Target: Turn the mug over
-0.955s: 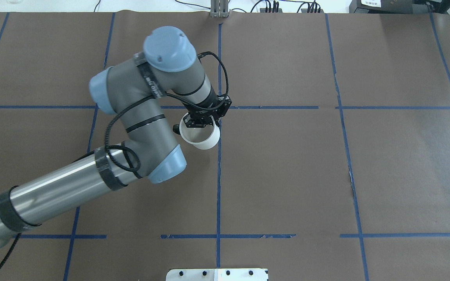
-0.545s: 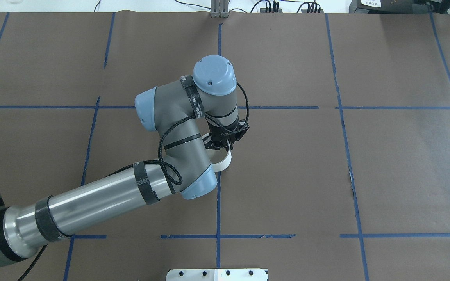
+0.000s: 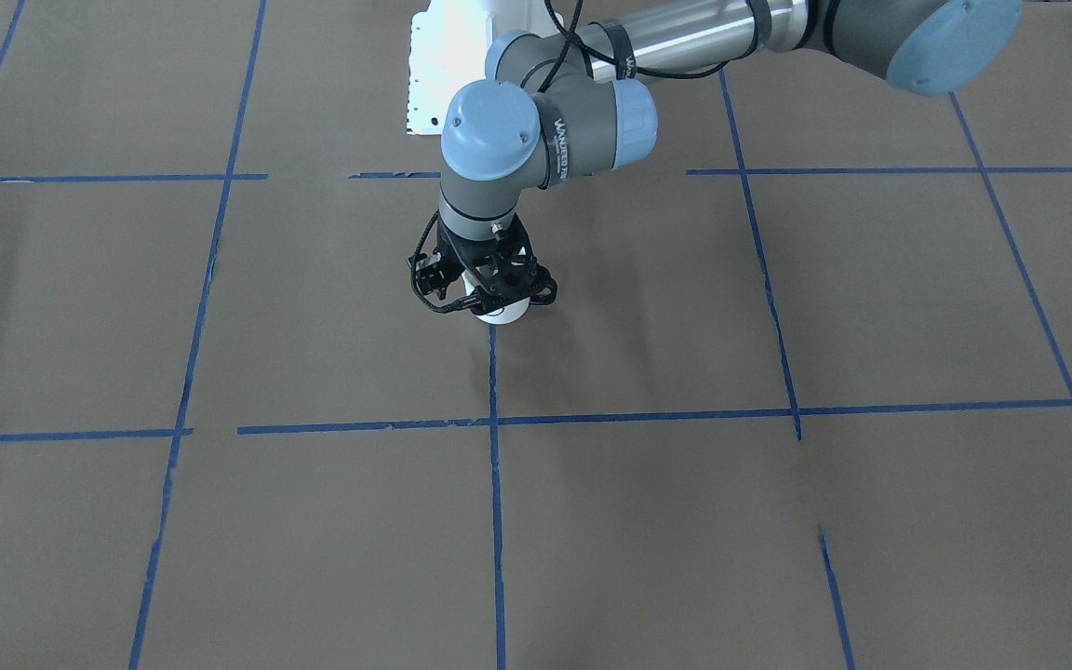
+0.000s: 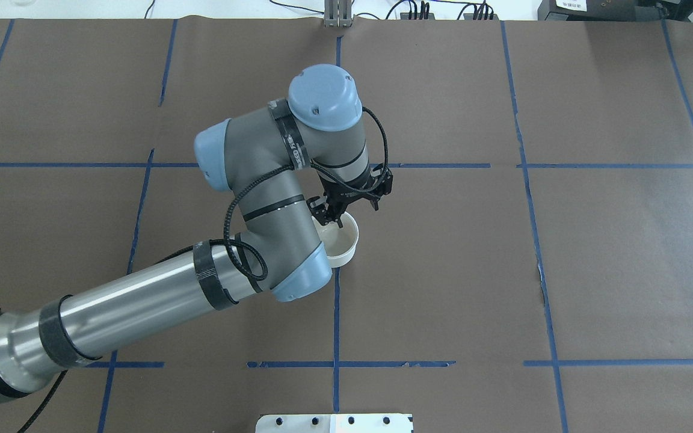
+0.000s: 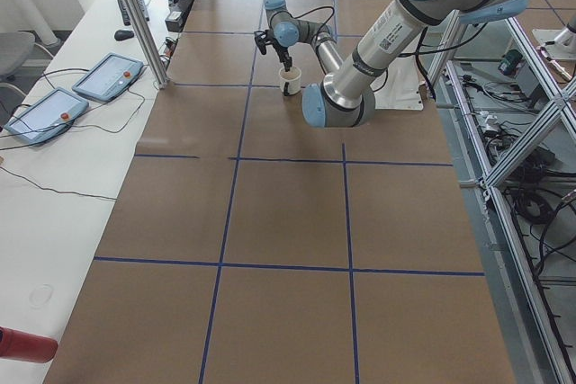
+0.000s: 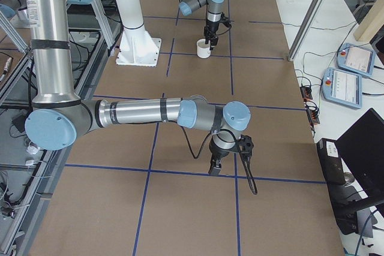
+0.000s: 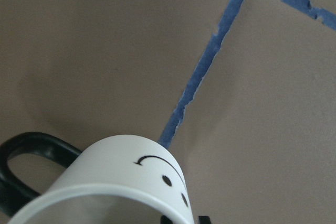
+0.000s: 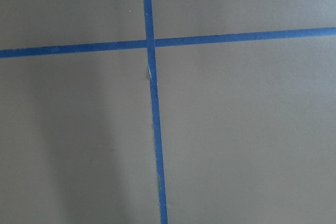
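The white mug (image 4: pixel 344 245) stands upright on the brown table by the centre blue tape line, with its opening up. It also shows in the front view (image 3: pixel 500 315) and in both side views (image 5: pixel 290 84) (image 6: pixel 203 50). The left wrist view shows its smiley face (image 7: pixel 157 174) and black handle (image 7: pixel 21 148). My left gripper (image 4: pixel 331 218) points down over the mug's far rim and is opening to let go of that rim. My right gripper (image 6: pixel 215 167) shows only in the exterior right view, well above bare table, and it is fully open.
Blue tape lines (image 4: pixel 335 313) split the brown paper table into squares. The white robot base plate (image 4: pixel 334 423) sits at the near edge. Two tablets (image 5: pixel 106 76) lie on the white side bench, and a metal post (image 5: pixel 135 15) stands there.
My left arm swung right and toward the near side with the mug. The mug stayed about upright, opening up, low at the table.
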Robot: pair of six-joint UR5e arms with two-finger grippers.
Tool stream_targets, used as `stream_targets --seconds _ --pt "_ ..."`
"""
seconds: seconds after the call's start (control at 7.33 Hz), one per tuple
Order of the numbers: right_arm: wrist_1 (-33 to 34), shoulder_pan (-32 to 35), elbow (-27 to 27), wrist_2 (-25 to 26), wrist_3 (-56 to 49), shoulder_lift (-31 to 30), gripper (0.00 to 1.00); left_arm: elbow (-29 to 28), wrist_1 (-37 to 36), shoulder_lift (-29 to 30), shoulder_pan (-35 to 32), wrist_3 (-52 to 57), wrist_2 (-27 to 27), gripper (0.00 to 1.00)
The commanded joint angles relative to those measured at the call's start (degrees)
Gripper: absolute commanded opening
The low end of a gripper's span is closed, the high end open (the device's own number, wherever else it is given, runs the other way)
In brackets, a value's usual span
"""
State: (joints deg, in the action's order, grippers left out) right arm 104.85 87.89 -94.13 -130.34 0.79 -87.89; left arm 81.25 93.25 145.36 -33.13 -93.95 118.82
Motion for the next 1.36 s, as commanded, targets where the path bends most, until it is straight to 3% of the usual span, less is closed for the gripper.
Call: stream_targets --seconds 0.0,0.27,0.41,0.55,0.82,1.09,1.23 --pt "0.00 0.00 0.00 0.00 0.00 0.00 1.00 16.03 -6.64 -7.40 -5.42 10.21 0.18 1.00" --pt "0.00 0.00 0.00 0.00 0.00 0.00 1.00 29.44 -6.76 -24.43 -14.10 31.60 0.27 1.00" --pt "0.00 0.00 0.00 0.00 0.00 0.00 1.00 31.23 -6.59 -31.56 -20.15 44.52 2.01 1.00" --pt "0.00 0.00 0.00 0.00 0.00 0.00 1.00 31.33 -6.33 -37.80 -27.18 57.70 7.08 1.00" --pt "0.00 0.00 0.00 0.00 0.00 0.00 1.00 28.37 -5.62 -51.52 -42.72 83.20 8.62 1.00" --pt "0.00 0.00 0.00 0.00 0.00 0.00 1.00 17.59 -5.53 -55.00 -55.05 102.11 12.47 1.00" --pt "0.00 0.00 0.00 0.00 0.00 0.00 1.00 15.80 -5.88 -55.62 -57.80 106.39 13.19 1.00"
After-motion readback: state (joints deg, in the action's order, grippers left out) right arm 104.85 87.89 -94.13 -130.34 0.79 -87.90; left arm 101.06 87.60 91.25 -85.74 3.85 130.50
